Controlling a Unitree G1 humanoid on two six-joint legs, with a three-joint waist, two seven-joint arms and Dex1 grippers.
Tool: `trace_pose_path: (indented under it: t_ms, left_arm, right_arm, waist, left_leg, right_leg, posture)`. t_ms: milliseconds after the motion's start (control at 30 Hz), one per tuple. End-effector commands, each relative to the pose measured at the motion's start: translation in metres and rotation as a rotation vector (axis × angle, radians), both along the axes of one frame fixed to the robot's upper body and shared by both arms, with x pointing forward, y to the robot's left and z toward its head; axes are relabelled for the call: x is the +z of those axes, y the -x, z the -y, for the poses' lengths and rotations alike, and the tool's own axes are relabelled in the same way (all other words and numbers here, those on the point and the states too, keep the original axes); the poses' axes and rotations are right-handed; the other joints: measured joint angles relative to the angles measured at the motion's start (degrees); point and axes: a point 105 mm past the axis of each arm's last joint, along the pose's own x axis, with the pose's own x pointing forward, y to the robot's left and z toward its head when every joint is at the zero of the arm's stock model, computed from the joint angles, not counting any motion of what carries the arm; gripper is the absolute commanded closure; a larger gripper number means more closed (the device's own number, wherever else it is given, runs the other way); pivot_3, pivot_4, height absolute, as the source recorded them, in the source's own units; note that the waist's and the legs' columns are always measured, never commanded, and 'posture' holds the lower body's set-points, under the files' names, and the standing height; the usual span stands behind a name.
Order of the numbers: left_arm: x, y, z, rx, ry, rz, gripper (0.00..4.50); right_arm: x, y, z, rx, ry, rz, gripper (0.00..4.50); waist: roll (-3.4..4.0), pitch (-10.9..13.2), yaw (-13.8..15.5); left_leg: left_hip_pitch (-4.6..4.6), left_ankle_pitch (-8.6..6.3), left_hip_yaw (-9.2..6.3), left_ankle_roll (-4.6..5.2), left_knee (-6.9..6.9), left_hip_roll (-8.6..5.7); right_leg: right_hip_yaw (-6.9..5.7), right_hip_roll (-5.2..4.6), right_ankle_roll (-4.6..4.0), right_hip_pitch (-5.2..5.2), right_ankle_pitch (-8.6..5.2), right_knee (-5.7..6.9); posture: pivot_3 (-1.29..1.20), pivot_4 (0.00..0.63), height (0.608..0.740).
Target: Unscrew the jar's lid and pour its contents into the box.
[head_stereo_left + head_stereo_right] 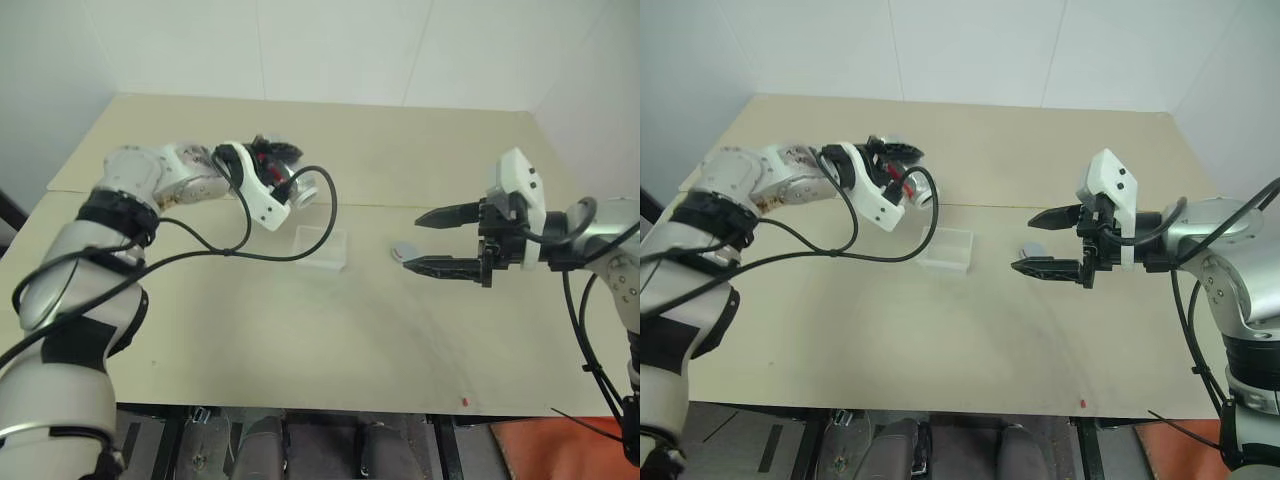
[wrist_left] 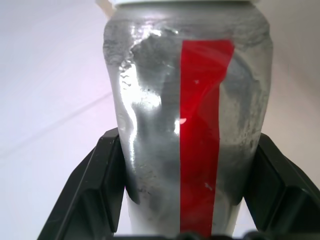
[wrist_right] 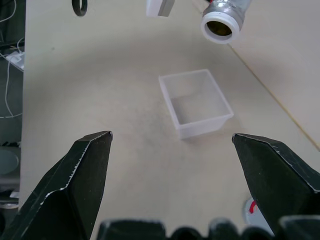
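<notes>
My left gripper (image 1: 272,165) is shut on the jar (image 2: 190,125), a silvery cylinder with a red stripe. The jar lies tilted, its open white-rimmed mouth (image 3: 220,20) facing the box and hanging just above and behind it. The contents are hidden inside the jar. On the table's middle stands the box (image 1: 320,247), a translucent white tray with nothing visible inside. The grey lid (image 1: 403,251) lies flat on the table to the right of the box. Just above the lid my right gripper (image 1: 425,240) hovers open, holding nothing and pointing towards the box.
The beige table (image 1: 300,340) has a seam running across it behind the box. A small red speck (image 1: 465,401) lies near the front edge. Black cables (image 1: 200,240) loop from my left arm close to the box.
</notes>
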Motion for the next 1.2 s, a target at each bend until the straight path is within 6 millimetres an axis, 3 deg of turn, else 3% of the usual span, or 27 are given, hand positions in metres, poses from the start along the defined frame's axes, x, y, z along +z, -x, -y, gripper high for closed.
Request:
trace_pose_path:
  t_ms: [33,133,300,533,667,800,867,1000,1133,1200]
  left_arm:
    - [0.001,0.000,0.017,-0.093,-0.129,0.126,1.66]
    - [-0.016,0.006,0.036,-0.190,-0.214,0.133,1.66]
    - [-0.026,0.007,0.050,-0.255,-0.297,0.178,1.66]
    - [-0.011,0.012,0.060,-0.311,-0.301,0.244,1.66]
    - [-0.012,0.011,0.067,-0.327,-0.299,0.268,1.66]
    - [-0.010,0.007,0.052,-0.265,-0.237,0.212,1.66]
    - [-0.010,0.005,0.038,-0.206,-0.162,0.144,1.66]
    - [-0.017,0.003,0.010,-0.040,0.165,-0.112,1.66]
    - [-0.021,0.003,-0.005,0.057,0.467,-0.288,1.66]
    - [-0.031,0.007,-0.009,0.101,0.691,-0.486,1.66]
  right_arm:
    - [0.015,0.006,-0.004,0.011,-0.032,0.059,0.04]
    - [0.018,0.005,-0.008,0.000,-0.045,0.063,0.04]
    - [0.027,0.006,-0.013,-0.012,-0.081,0.084,0.04]
    - [0.030,0.009,-0.015,-0.026,-0.113,0.081,0.04]
    - [0.030,0.009,-0.019,-0.012,-0.116,0.081,0.04]
    - [0.028,0.008,-0.022,-0.008,-0.122,0.082,0.04]
    - [0.027,0.009,-0.023,-0.008,-0.125,0.079,0.04]
    - [0.024,0.007,-0.022,-0.018,-0.130,0.068,0.04]
    - [0.020,0.005,-0.018,-0.033,-0.135,0.053,0.04]
    - [0.019,0.004,-0.017,-0.042,-0.139,0.042,0.04]
  waist:
    - [0.00,0.00,0.19]
    - [0.00,0.00,0.49]
    - [-0.01,0.01,0.53]
    - [-0.01,0.01,0.53]
    - [-0.01,0.01,0.69]
    - [-0.01,0.01,0.60]
    - [-0.01,0.01,0.43]
    - [0.00,0.00,-0.36]
    - [-0.01,0.01,-0.59]
    - [0.01,0.00,-0.64]
  left_leg:
    - [-0.02,0.02,0.00,-0.03,0.00,0.00]
    - [-0.04,0.06,0.02,-0.10,0.05,-0.01]
    - [-0.11,0.08,0.02,-0.13,0.10,0.00]
    - [-0.12,0.08,0.01,-0.13,0.11,0.00]
    - [-0.12,0.07,0.01,-0.11,0.16,-0.01]
    - [-0.12,0.07,0.01,-0.12,0.17,-0.02]
    - [-0.12,0.08,0.01,-0.12,0.17,-0.02]
    - [-0.10,0.12,0.02,-0.19,0.17,0.02]
    - [-0.11,0.14,0.00,-0.22,0.24,0.00]
    - [-0.13,0.14,-0.01,-0.22,0.34,0.01]
  right_leg:
    - [0.00,-0.01,0.00,0.00,0.00,0.02]
    - [-0.01,-0.01,0.01,-0.01,0.01,0.04]
    - [-0.01,-0.02,0.01,-0.09,0.01,0.12]
    - [-0.01,-0.03,0.01,-0.10,0.01,0.17]
    - [-0.03,-0.05,0.01,-0.08,0.01,0.22]
    - [-0.03,-0.07,0.02,-0.10,0.00,0.28]
    - [-0.02,-0.07,0.02,-0.13,0.00,0.32]
    - [-0.02,-0.07,0.00,-0.18,0.00,0.42]
    - [-0.06,-0.10,0.01,-0.14,0.00,0.44]
    - [-0.10,-0.12,0.01,-0.12,0.00,0.46]
  posture:
    - [0.00,0.150,0.740]
    - [0.00,0.150,0.740]
    - [0.00,0.150,0.740]
    - [0.00,0.150,0.740]
    - [0.00,0.150,0.740]
    - [0.00,0.150,0.740]
    - [0.00,0.150,0.740]
    - [0.00,0.150,0.740]
    - [0.00,0.150,0.740]
    - [0.00,0.150,0.740]
